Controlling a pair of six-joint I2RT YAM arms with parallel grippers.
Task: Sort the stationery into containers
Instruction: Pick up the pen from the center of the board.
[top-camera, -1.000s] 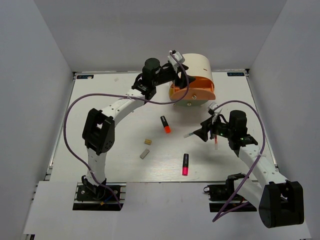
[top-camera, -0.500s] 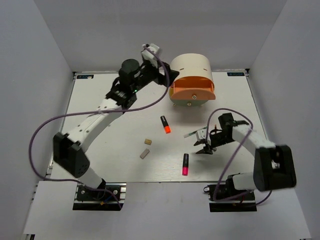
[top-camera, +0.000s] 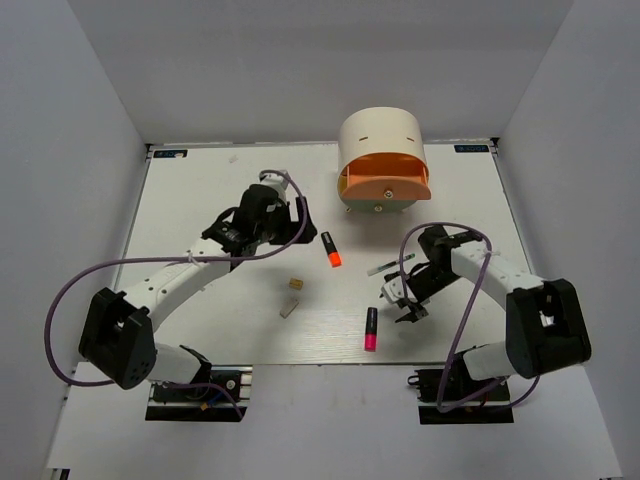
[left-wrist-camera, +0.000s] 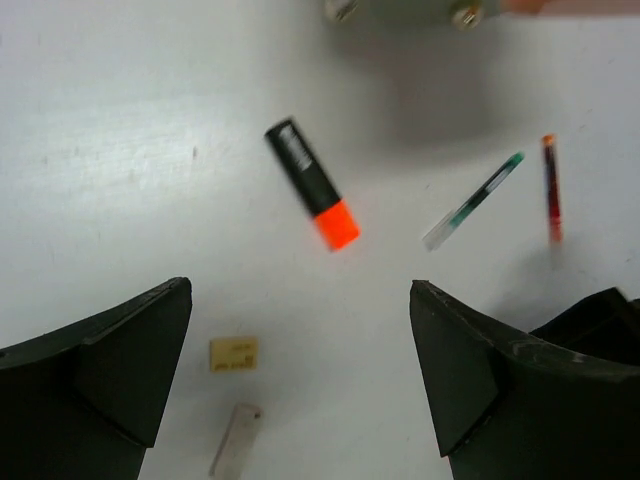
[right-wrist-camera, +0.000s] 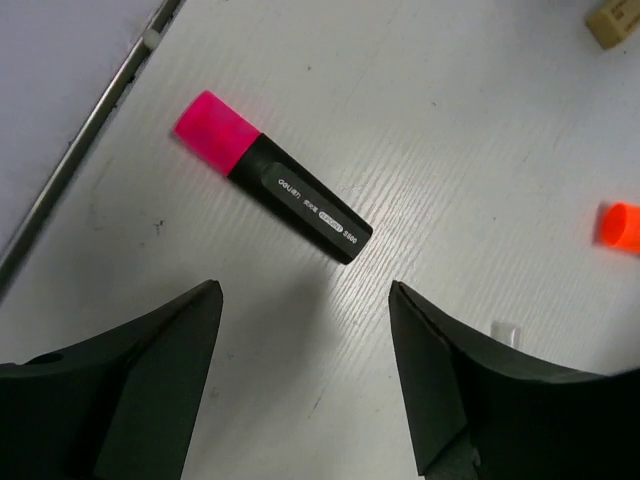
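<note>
The cream drawer unit (top-camera: 380, 135) stands at the back, its orange drawer (top-camera: 386, 184) sticking out towards me. The orange highlighter (top-camera: 330, 249) (left-wrist-camera: 312, 186), two beige erasers (top-camera: 295, 284) (top-camera: 289, 308) (left-wrist-camera: 233, 353), the white pen (top-camera: 384, 267) (left-wrist-camera: 472, 201) and the pink highlighter (top-camera: 370, 328) (right-wrist-camera: 270, 176) lie on the table. The red pen (left-wrist-camera: 550, 190) shows in the left wrist view. My left gripper (top-camera: 297, 220) (left-wrist-camera: 300, 290) is open and empty, left of the orange highlighter. My right gripper (top-camera: 399, 301) (right-wrist-camera: 305, 290) is open and empty, just right of the pink highlighter. No green block is in view.
The table's metal front edge (right-wrist-camera: 90, 170) runs just in front of the pink highlighter. The orange highlighter's tip (right-wrist-camera: 620, 225) and one eraser (right-wrist-camera: 610, 22) show at the right of the right wrist view. Purple cables loop off both arms.
My left arm has pulled back from the drawer unit and come down over the table's middle left. My right gripper has moved down and left towards the pink highlighter.
</note>
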